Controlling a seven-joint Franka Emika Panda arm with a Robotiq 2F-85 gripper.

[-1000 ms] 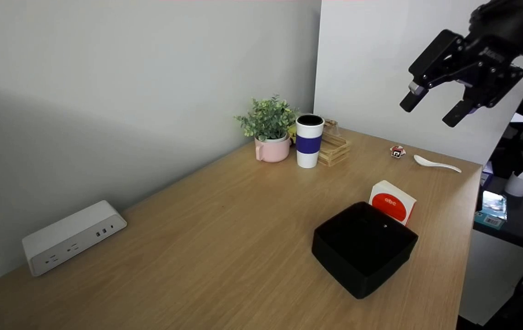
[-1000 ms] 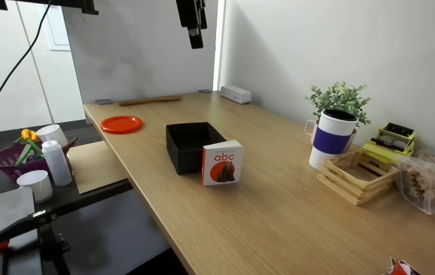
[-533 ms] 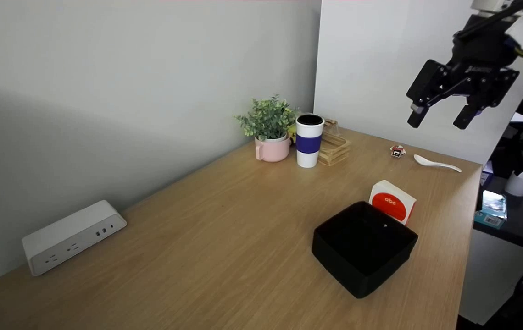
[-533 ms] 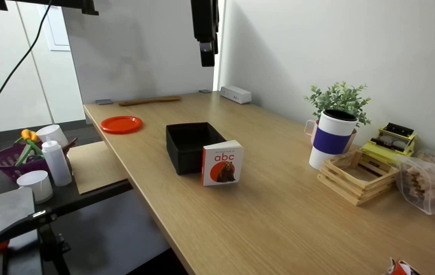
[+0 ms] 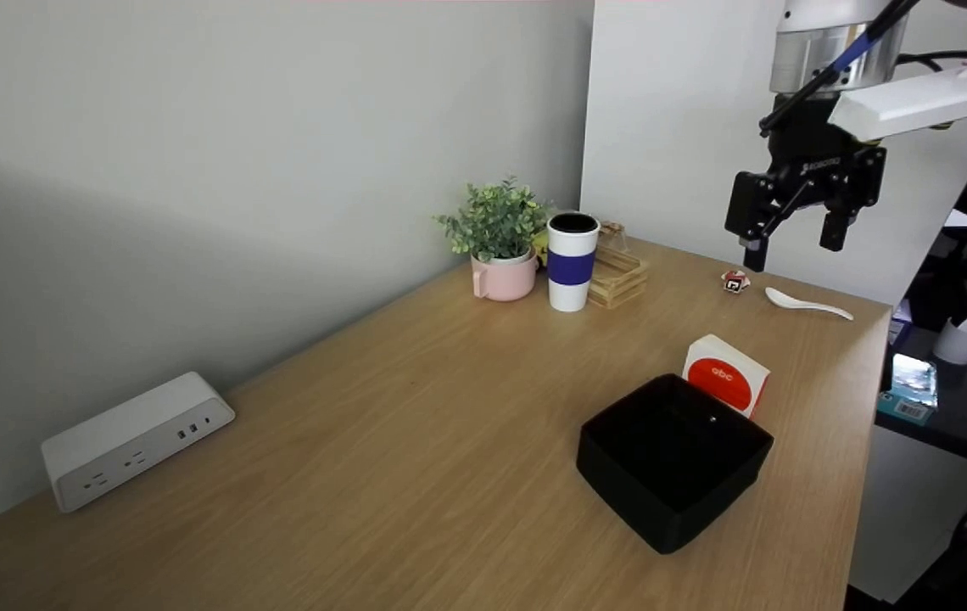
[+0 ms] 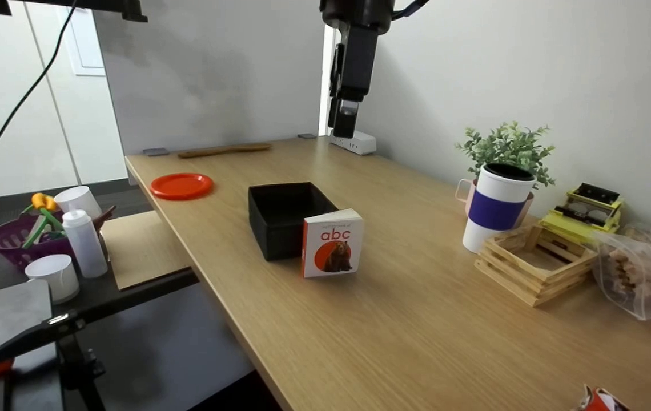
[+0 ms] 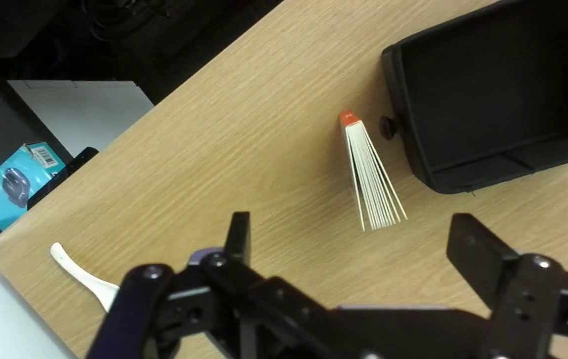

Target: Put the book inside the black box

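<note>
The small white abc book with a red patch (image 5: 725,378) stands upright on the table beside the black box (image 5: 626,485); both also show in the exterior view as book (image 6: 333,245) and box (image 6: 284,240). In the wrist view the book (image 7: 371,174) is seen from above, its pages fanned slightly, close to the wall of the box (image 7: 413,144) but apart from it. The box is open at the top and looks empty. My gripper (image 5: 794,248) points down, open and empty, well above the table. It also shows in the wrist view (image 7: 351,219), fingertips wide apart, and edge-on in the exterior view (image 6: 344,121).
A white cup with a purple band (image 5: 570,263), a plant in a pink mug (image 5: 504,276) and a wooden crate (image 6: 537,265) stand along the wall. A spoon (image 5: 806,303) lies near the table end. A red plate (image 6: 181,186) lies beyond the box.
My gripper has come down and tilted to point nearly straight down. It has shifted right in an exterior view. It stays open. The book and box have not moved.
</note>
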